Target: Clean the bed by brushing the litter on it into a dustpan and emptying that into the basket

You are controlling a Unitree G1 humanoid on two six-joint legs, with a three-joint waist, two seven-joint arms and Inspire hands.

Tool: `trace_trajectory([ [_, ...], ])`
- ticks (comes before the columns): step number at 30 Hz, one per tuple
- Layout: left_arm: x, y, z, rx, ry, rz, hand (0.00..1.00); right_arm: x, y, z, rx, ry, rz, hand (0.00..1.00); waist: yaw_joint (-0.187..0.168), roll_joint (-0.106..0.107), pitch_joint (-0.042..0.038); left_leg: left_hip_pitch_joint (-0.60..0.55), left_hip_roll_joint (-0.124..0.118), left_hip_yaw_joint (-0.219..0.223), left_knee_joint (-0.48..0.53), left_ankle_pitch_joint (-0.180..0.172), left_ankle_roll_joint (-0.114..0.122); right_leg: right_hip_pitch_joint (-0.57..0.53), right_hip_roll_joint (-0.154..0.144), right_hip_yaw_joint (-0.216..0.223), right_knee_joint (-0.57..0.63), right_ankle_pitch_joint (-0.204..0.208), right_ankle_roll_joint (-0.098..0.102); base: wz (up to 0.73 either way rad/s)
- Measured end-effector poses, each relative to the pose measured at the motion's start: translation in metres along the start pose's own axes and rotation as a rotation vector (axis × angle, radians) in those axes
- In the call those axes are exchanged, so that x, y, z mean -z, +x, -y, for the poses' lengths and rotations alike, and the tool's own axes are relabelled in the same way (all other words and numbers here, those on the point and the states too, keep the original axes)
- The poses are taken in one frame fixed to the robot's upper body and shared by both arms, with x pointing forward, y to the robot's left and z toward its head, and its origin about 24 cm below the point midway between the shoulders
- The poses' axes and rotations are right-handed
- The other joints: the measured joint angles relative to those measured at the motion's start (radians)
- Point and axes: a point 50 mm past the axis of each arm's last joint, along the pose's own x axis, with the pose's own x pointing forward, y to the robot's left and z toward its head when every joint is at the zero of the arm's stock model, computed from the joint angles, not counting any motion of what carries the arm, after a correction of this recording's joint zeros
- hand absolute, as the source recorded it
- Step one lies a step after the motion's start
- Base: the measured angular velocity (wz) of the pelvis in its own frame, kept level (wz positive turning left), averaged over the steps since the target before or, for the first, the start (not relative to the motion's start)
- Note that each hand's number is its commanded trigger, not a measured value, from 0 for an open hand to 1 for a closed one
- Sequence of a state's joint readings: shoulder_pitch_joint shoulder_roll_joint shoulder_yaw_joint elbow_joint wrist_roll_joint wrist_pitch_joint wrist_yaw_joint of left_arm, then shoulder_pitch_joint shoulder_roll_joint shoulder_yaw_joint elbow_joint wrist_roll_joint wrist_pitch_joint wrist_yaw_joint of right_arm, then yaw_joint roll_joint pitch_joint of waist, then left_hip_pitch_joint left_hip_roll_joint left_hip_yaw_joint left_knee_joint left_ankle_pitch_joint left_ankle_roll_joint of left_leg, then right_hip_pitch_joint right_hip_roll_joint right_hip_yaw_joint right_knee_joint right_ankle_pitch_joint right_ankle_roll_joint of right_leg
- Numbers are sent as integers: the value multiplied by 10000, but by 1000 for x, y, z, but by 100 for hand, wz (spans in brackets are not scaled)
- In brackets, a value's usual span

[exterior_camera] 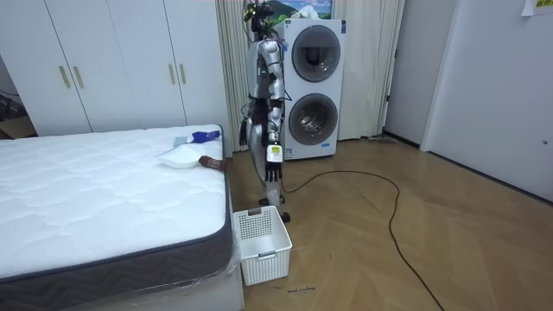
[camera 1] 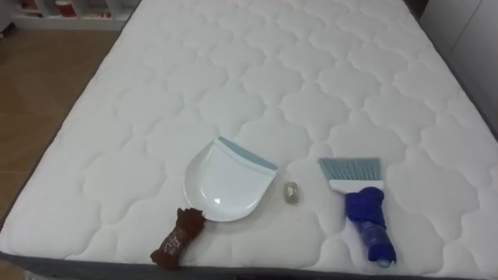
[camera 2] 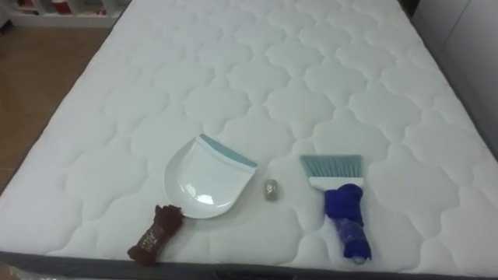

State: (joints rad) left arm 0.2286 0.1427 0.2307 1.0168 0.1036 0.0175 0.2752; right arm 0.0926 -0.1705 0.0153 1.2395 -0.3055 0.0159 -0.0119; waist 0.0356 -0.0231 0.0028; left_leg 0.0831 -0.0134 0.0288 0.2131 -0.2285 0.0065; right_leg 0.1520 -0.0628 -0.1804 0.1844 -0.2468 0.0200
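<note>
- Closest to me, the brown handle [camera 1: 177, 237] of the dustpan [camera 1: 226, 183] lies at the near edge of the bed [camera 1: 233, 78].
- Little scrap [camera 1: 291, 193] sits between dustpan and blue brush [camera 1: 362, 206].
- My left hand [exterior_camera: 273, 171] hangs loose, holding nothing.
- My right hand [exterior_camera: 245, 142]: open, holding nothing.

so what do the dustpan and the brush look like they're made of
Dustpan: smooth, slightly glossy white pan, probably plastic, with a grey-blue lip; its brown handle looks knobbly, material unclear. Brush: pale blue bristles, likely synthetic; blue handle shiny, perhaps plastic.
</note>
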Motion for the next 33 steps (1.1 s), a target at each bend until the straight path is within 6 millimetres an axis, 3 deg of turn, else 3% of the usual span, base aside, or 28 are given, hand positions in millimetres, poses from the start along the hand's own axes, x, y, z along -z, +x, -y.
trace_trajectory([
  [2, -21, 0, -5, -601, -667, 913, 0, -1, 0, 0, 56, -18, 173, 0, -7, 20, -28, -15, -6, -18, -2, 2, 0, -16, -5, -25, 10, 0, 0, 0],
  [7, -72, -7, -12, -1635, -1527, 3381, 0, -6, 0, 1, 139, 60, 577, 0, -22, -70, -8, -26, -8, -50, 4, 5, 0, 13, -15, -126, 11, 0, 0, 3],
  [12, -117, -25, -19, -2243, -2382, 5714, 0, -13, -1, 3, 200, 61, 1093, 0, -16, -120, -32, -116, -16, -54, 25, 4, 0, -68, -18, -129, 10, 1, -1, 0],
  [16, -134, -34, -20, -2221, -2660, 6675, 0, -12, -1, 2, 79, 318, 1087, 0, -29, -124, -37, -183, -17, -59, 72, 4, 0, -110, -21, -138, 3, 2, 0, 0],
  [26, -157, -52, 8, -907, -2132, 8121, 0, -15, -1, 2, -305, 711, 1313, 0, -314, -56, -27, -157, -21, -138, 93, 6, 0, -63, -17, -175, 16, 10, -8, 1],
  [33, -168, -56, 11, -580, -2150, 8581, 0, -12, -1, 0, -491, 1734, 1267, 0, -452, -128, 35, -197, -6, -71, 65, 5, -1, -144, -8, -127, 15, 14, -14, -1],
])
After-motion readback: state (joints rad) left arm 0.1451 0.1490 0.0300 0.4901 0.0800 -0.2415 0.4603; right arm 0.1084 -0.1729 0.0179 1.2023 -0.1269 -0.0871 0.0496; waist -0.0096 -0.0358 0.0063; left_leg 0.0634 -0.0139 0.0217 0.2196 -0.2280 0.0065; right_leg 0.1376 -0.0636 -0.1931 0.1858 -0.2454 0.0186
